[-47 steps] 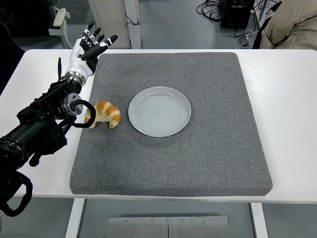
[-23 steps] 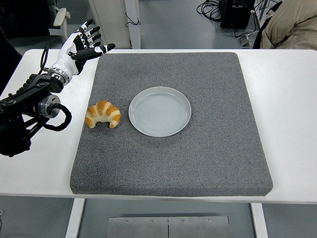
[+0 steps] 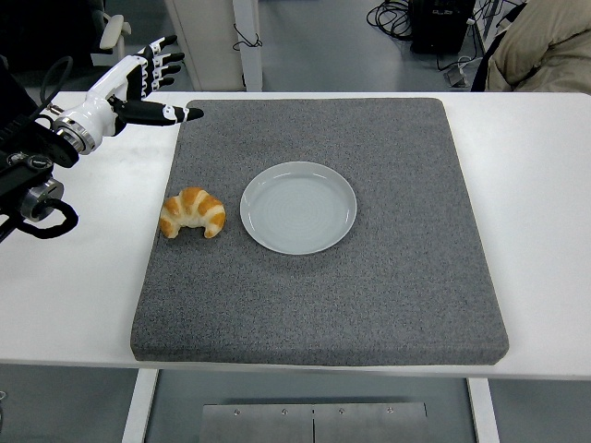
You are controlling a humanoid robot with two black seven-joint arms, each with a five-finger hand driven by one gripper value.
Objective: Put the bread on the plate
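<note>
Golden-brown croissant [image 3: 192, 213] lies on the grey felt mat [image 3: 369, 305], just beside the plate [image 3: 298, 207] at its 9 o'clock, not touching it. The pale plate holds nothing. Left hand [image 3: 138, 85], fingers spread and empty, hovers well apart at the croissant's 11 o'clock. A good grasp would descend over the croissant's arched back, closing gently to avoid crushing.

Place: robotics lab
Signs: tangled black floor cables [image 3: 399, 16], grey smooth floor [image 3: 323, 46], white bench table [image 3: 545, 185], grey foam mat [image 3: 369, 295]
</note>
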